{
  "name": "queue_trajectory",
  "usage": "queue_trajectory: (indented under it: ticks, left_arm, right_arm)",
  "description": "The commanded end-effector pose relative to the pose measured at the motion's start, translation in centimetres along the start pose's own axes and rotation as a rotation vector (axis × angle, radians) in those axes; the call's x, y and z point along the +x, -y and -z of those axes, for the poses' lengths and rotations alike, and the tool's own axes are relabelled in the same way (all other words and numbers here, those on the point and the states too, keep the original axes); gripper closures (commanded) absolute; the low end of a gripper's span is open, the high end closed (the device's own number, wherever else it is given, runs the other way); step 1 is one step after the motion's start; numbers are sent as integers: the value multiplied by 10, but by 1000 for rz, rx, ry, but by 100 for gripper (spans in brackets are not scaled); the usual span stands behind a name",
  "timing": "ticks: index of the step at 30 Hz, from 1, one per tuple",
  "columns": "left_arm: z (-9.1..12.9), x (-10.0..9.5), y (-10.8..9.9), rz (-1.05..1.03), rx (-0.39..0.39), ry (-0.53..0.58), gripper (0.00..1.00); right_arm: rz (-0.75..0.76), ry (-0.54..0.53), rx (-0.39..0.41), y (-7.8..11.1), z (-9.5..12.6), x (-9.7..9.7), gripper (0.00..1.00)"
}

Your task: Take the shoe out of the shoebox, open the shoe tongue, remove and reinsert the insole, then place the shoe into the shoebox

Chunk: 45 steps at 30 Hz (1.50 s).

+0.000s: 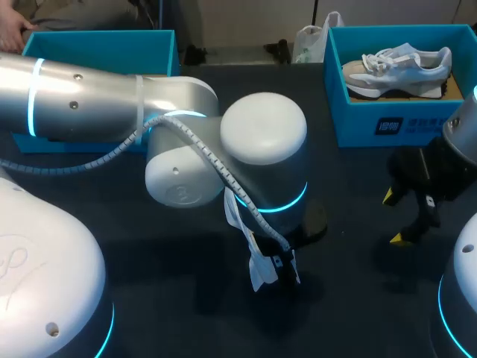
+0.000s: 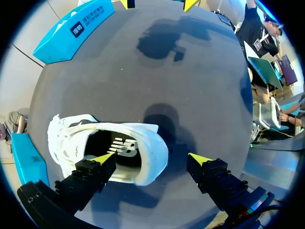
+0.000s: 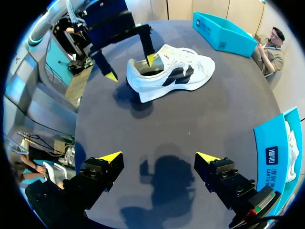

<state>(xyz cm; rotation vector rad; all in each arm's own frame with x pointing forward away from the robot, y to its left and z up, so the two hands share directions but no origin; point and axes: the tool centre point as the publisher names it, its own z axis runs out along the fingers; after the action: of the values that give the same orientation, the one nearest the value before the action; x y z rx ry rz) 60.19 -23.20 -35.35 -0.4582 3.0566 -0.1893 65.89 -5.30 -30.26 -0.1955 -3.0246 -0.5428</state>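
Sneaker (image 3: 174, 71) sat on the table (image 3: 214, 124) at 12 o'clock from the right gripper (image 3: 158, 156), whose fingers gaped wide. Left gripper (image 2: 152, 157) was wide too, one finger poking into the shoe's opening.

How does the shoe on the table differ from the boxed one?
The shoe on the table stands on bare tabletop, one finger of the left gripper at its opening. The boxed shoe sits inside the blue shoebox, untouched. Both are pale lace-up trainers, upright on their soles.
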Motion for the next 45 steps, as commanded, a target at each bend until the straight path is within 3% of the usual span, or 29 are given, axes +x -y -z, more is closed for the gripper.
queue_trajectory:
  ticks: [1,8,14,19,22,31,36,42,45]
  left_arm:
    - [-16,7,5,-5,-8,4,0]
    - [-28,8,5,-10,-20,-2,0]
    - [-33,12,2,-28,-27,-15,13]
    - [-39,15,1,-32,-37,-20,17]
    - [-40,17,0,-35,-41,-19,26]
    - [-41,17,0,-33,-49,-10,31]
    - [-41,17,-2,-29,-55,-7,49]
    - [-42,15,-2,-29,-78,-8,56]
    - [-44,14,-2,-26,-89,-7,68]
  right_arm:
    - [-1,2,3,0,-1,1,0]
    - [-1,2,3,0,-1,1,0]
    - [-1,2,3,0,-1,1,0]
    - [-1,2,3,0,-1,1,0]
    - [-1,2,3,0,-1,1,0]
    - [-1,2,3,0,-1,1,0]
    - [-1,2,3,0,-1,1,0]
    - [-1,2,3,0,-1,1,0]
    - [-1,2,3,0,-1,1,0]
